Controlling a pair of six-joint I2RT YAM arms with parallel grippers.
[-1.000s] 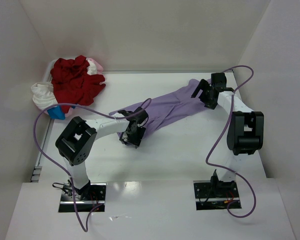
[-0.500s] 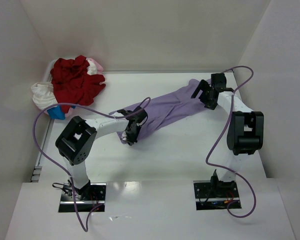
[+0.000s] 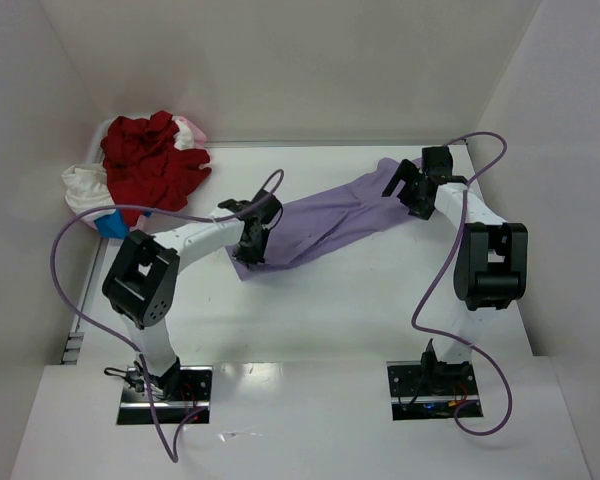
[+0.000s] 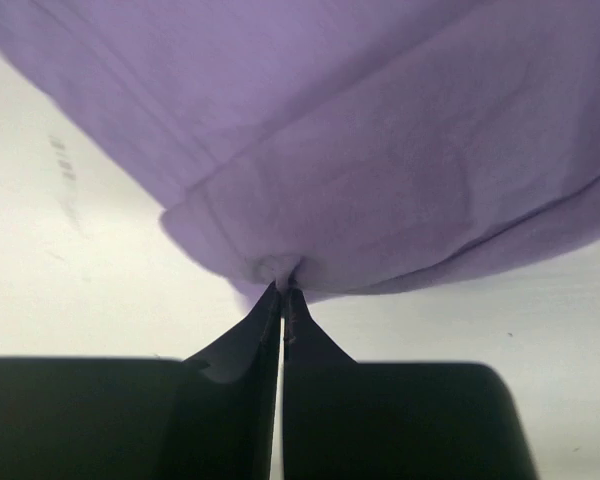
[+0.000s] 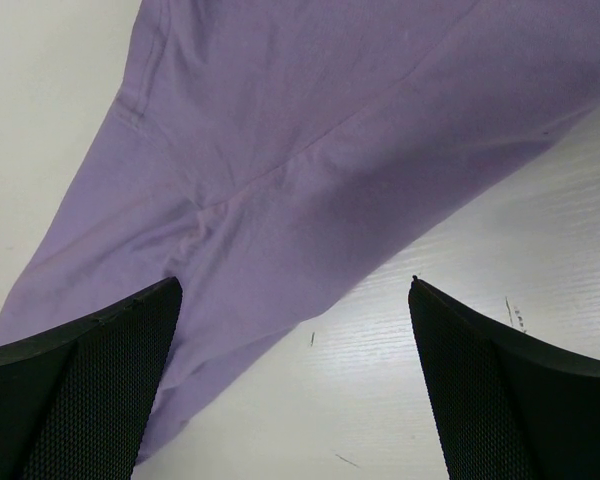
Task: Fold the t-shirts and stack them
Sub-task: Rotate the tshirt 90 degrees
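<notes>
A lavender t-shirt point(image 3: 325, 218) lies stretched in a long diagonal band across the table, from the left arm up to the right arm. My left gripper point(image 3: 252, 247) is shut on its near-left end; the left wrist view shows both fingertips pinched together on a bunched fold of the lavender t-shirt point(image 4: 380, 170). My right gripper point(image 3: 404, 187) hovers wide open over the far right end, where the lavender t-shirt point(image 5: 310, 140) lies beneath the spread fingers point(image 5: 90, 380), untouched. A red t-shirt point(image 3: 152, 160), a white one point(image 3: 83, 189) and a pale pink one point(image 3: 188, 130) sit heaped at the far left.
The heap rests on a white rack point(image 3: 92, 270) along the left wall, with a blue object point(image 3: 112, 224) beneath it. White walls close in the table on the left, back and right. Purple cables point(image 3: 70, 250) loop from both arms.
My left gripper has closed on the shirt's near-left end and moved up and left with it, bunching that end. The right arm has held still.
</notes>
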